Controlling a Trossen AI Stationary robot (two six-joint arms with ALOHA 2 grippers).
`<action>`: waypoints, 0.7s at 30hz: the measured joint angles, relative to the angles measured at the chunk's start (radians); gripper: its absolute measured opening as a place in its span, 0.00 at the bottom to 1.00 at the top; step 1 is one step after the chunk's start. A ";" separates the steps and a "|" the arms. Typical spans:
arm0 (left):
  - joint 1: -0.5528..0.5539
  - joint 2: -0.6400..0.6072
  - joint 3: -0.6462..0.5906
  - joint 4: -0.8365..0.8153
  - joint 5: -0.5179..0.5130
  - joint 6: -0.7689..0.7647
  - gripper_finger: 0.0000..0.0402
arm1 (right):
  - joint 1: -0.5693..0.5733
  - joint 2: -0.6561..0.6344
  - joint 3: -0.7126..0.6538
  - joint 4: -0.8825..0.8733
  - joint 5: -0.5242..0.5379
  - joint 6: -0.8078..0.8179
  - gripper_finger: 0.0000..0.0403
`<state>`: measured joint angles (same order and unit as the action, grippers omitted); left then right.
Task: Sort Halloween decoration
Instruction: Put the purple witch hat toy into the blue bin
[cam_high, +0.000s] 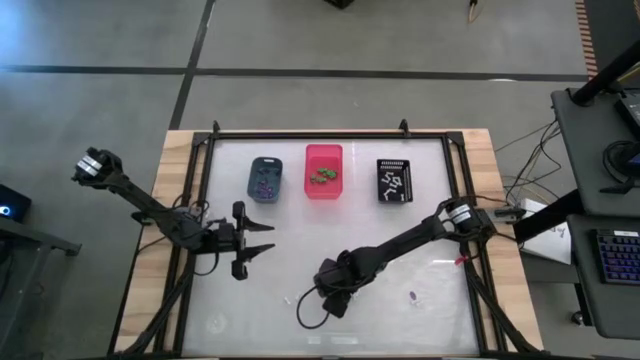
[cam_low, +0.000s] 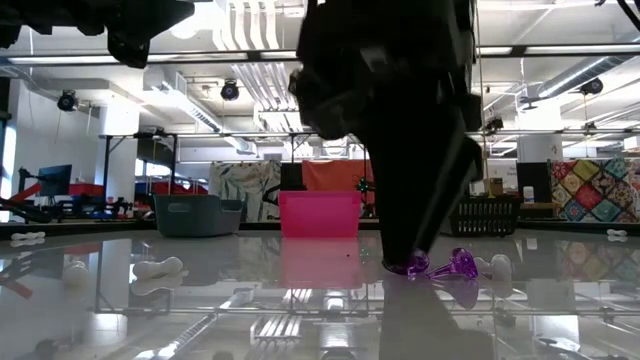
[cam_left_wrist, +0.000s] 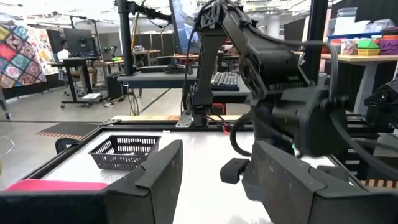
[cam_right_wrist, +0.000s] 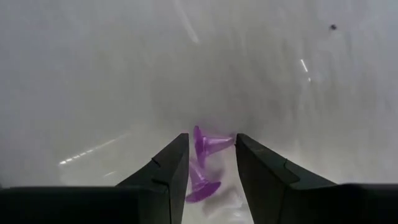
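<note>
My right gripper (cam_right_wrist: 211, 158) points steeply down at the table's near middle (cam_high: 325, 292), open. Its fingers stand on either side of a small purple trinket (cam_right_wrist: 208, 144), which lies on the glossy tabletop (cam_low: 416, 265). A second purple trinket (cam_high: 413, 296) lies to its right (cam_low: 460, 264), with a white one (cam_low: 495, 268) beside it. Another white trinket (cam_low: 160, 268) lies toward the left. My left gripper (cam_high: 255, 250) hangs level and open above the table's left side (cam_left_wrist: 214, 180), holding nothing. My right gripper comes from above with one finger (cam_right_wrist: 171, 168) on each side of the purple trinket (cam_right_wrist: 208, 144), which lies on the table. I cannot tell whether either finger touches it.
Three bins stand in a row at the far side: blue-grey (cam_high: 265, 178) with purple pieces, pink (cam_high: 323, 170) with green pieces, black (cam_high: 395, 180) with white pieces. A black frame (cam_high: 330, 134) edges the white tabletop. Bare tabletop lies between the arms and the bins.
</note>
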<state>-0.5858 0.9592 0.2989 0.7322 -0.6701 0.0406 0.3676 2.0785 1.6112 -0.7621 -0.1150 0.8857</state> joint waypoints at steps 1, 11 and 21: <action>0.000 0.000 0.000 0.000 0.000 -0.001 0.45 | 0.000 0.004 0.000 -0.001 0.002 -0.007 0.31; 0.000 0.001 0.000 0.000 0.000 -0.050 0.45 | 0.000 0.015 0.000 0.017 0.025 -0.049 0.20; 0.000 0.002 0.000 0.000 0.000 -0.114 0.45 | -0.010 -0.004 0.000 0.016 0.058 -0.147 0.03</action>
<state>-0.5858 0.9611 0.2989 0.7318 -0.6704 -0.0738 0.3576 2.0747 1.6108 -0.7458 -0.0565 0.7389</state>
